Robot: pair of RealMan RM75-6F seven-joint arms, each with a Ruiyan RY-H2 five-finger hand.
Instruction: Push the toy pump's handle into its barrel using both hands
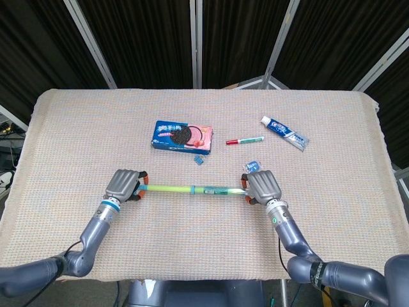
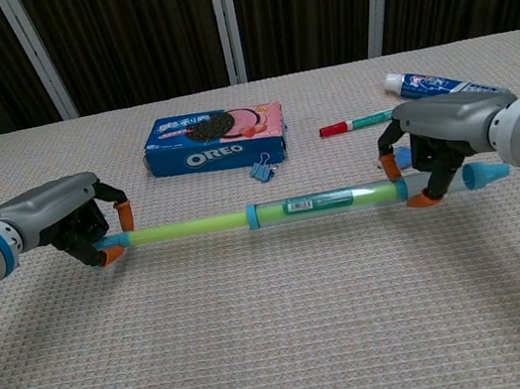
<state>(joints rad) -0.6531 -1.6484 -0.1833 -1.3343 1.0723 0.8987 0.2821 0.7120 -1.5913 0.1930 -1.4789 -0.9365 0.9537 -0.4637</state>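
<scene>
toy pump (image 1: 201, 189) (image 2: 283, 211) lay horizontal across table front, clear barrel (image 2: 327, 203) with blue collar at right, yellow-green handle rod (image 2: 186, 229) stuck out left, part inserted, blue nozzle tip (image 2: 488, 174) at far right

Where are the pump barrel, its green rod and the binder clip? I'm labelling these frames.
pump barrel (image 2: 327, 203), chest view, middle of clear tube
green rod (image 2: 186, 229), chest view, exposed midsection
binder clip (image 2: 262, 169), chest view, blue body

L hand (image 2: 79, 224) & R hand (image 2: 433, 149) both curled, arms angled inward.
</scene>
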